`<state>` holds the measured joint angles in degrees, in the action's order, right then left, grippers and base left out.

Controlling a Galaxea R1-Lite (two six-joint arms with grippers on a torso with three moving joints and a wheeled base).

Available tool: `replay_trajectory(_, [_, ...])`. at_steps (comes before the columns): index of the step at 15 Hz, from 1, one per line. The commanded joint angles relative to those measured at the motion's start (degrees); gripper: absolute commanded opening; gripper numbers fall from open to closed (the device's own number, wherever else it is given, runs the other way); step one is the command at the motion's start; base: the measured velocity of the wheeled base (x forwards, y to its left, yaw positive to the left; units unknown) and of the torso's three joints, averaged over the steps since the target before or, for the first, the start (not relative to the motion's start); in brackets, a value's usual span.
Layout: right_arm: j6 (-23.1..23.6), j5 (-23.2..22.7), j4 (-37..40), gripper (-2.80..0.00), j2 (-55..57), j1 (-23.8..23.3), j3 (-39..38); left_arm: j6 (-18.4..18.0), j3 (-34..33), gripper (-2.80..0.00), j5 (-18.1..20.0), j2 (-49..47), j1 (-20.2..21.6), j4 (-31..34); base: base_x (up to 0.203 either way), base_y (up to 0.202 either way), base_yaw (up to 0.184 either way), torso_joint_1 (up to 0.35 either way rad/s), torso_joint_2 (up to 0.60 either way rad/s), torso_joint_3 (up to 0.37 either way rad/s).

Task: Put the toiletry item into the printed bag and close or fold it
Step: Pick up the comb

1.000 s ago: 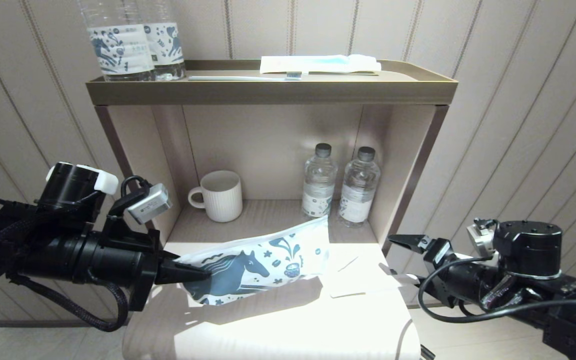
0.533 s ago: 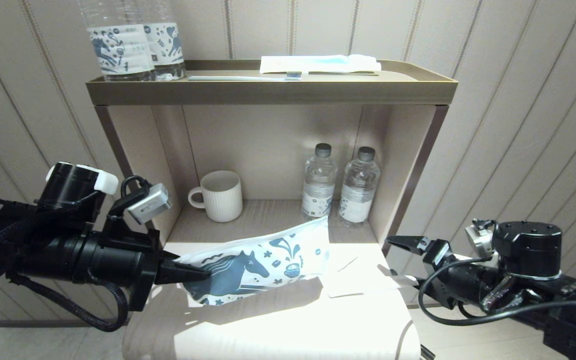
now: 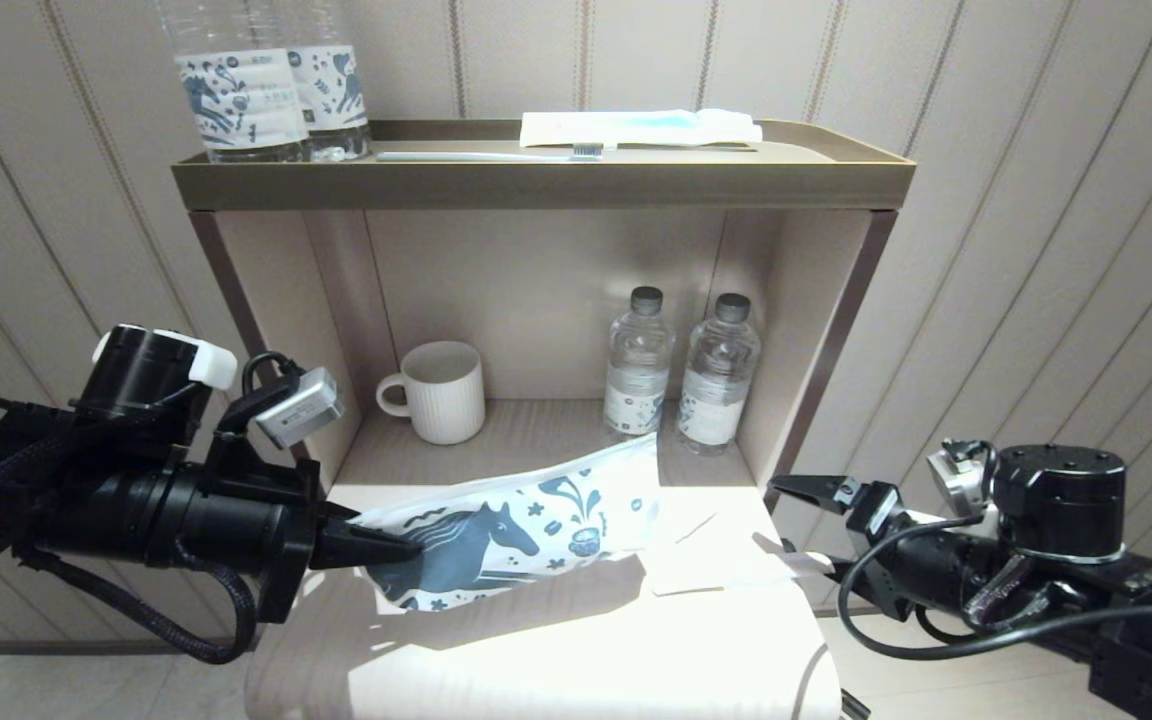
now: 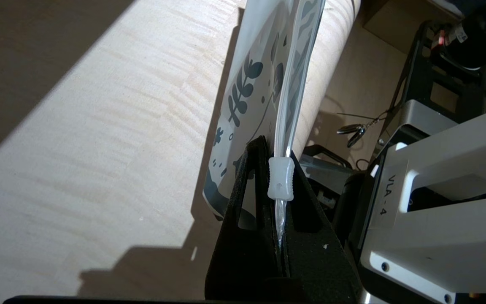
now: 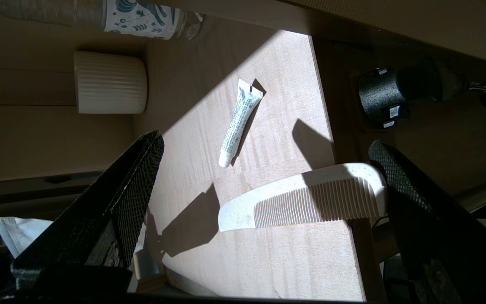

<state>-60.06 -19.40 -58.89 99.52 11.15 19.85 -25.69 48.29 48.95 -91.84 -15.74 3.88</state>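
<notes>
Glare hides comb (image 5: pixel 306 202) overhead; right wrist view shows it plainly

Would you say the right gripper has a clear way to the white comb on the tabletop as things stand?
Probably yes. The right gripper is open, and in the right wrist view the comb lies flat between its fingers with nothing over it. The printed bag, pinched in the left gripper, hangs off to the side.

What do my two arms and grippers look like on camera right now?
Both arms are black with loose black cables. The left gripper has pointed black fingers and a silver wrist camera box. The right gripper has tapered black fingers with cross-hatched pads.
</notes>
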Motion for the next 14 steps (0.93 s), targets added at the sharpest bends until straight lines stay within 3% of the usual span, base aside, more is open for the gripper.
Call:
replay_trajectory(1, [-0.1,-0.1,-0.4,0.00,0.0,0.0,-0.2,-0.2,0.0,-2.80,0.3,-0.1,0.0,0.0,0.000,0.000,0.000,0.000,0.00,0.000])
replay_trajectory(14, [0.5,-0.2,-0.5,0.00,-0.5,0.1,-0.6,-0.2,0.0,-2.80,0.3,0.1,0.0,0.0,0.000,0.000,0.000,0.000,0.00,0.000])
